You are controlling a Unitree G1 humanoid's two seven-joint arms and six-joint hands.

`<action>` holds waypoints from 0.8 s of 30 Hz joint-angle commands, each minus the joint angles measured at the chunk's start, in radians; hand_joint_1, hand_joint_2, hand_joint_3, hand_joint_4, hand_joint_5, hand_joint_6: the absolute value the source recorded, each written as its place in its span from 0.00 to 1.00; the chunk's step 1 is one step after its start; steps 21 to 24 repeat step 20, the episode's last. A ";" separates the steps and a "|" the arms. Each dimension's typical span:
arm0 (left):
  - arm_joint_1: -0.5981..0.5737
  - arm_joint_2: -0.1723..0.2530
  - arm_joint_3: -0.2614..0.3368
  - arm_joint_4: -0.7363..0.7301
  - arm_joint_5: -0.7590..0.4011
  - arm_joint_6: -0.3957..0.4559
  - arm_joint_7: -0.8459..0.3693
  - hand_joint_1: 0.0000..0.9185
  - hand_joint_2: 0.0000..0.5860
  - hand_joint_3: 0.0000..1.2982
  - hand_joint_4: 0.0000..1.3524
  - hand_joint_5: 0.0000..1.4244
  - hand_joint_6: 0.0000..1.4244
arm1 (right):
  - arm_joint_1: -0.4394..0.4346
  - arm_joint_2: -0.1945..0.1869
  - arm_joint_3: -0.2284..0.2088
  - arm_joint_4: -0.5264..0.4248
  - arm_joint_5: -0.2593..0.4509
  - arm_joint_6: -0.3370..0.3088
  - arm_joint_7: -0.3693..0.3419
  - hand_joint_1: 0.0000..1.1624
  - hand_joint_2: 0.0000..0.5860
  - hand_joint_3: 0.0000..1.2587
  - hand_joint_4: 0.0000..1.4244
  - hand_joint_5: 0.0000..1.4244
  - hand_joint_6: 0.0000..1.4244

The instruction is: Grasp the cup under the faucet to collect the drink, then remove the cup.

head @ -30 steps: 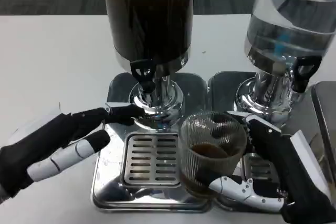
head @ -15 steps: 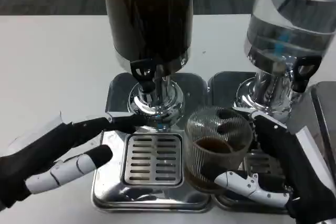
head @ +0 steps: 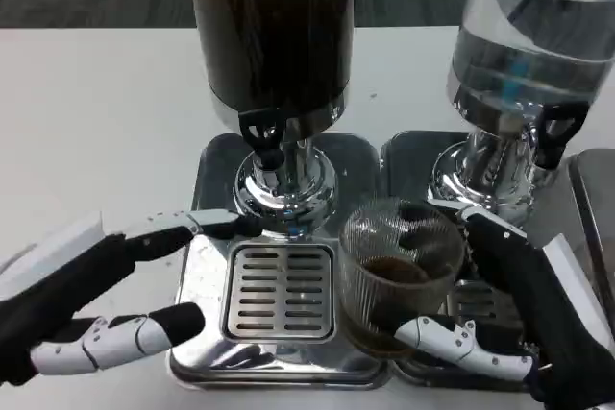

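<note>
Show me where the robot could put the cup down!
Bare white table stretches left of the dark dispenser, beyond the left hand. The middle is crowded: the slotted drip tray, both faucets, and the right hand holding the cup beside the water dispenser.

Right hand [head: 509,319] grips a ribbed clear glass cup [head: 399,276] of dark drink.
Left hand [head: 91,300] hovers open-fingered beside the slotted chrome drip tray [head: 281,290].

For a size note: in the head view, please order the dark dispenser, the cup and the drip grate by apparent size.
1. Dark dispenser, clearly largest.
2. Cup and grate: these look alike, so I leave them unranked.
</note>
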 commanded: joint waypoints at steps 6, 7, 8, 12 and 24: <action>0.027 0.019 0.005 -0.012 0.011 -0.011 0.016 0.00 0.29 0.17 0.10 0.12 0.07 | -0.006 0.006 -0.004 -0.035 0.029 -0.010 -0.001 0.61 0.41 0.40 0.41 0.45 0.45; 0.027 0.019 0.004 -0.013 0.011 -0.011 0.016 0.00 0.28 0.17 0.10 0.12 0.07 | -0.004 0.007 -0.004 -0.035 0.030 -0.010 -0.001 0.61 0.41 0.40 0.41 0.45 0.45; 0.028 0.019 0.005 -0.013 0.011 -0.010 0.016 0.00 0.28 0.17 0.10 0.12 0.07 | -0.004 0.008 -0.004 -0.035 0.031 -0.010 -0.001 0.61 0.41 0.40 0.41 0.45 0.45; 0.025 0.021 0.006 -0.011 0.009 -0.010 0.016 0.00 0.28 0.16 0.10 0.12 0.07 | -0.005 0.010 -0.002 -0.033 0.029 -0.008 -0.002 0.61 0.41 0.40 0.41 0.45 0.45; 0.022 0.020 0.001 -0.006 0.016 -0.020 0.015 0.00 0.27 0.16 0.10 0.12 0.07 | -0.010 0.012 -0.003 -0.032 0.024 -0.006 -0.005 0.61 0.41 0.40 0.41 0.45 0.45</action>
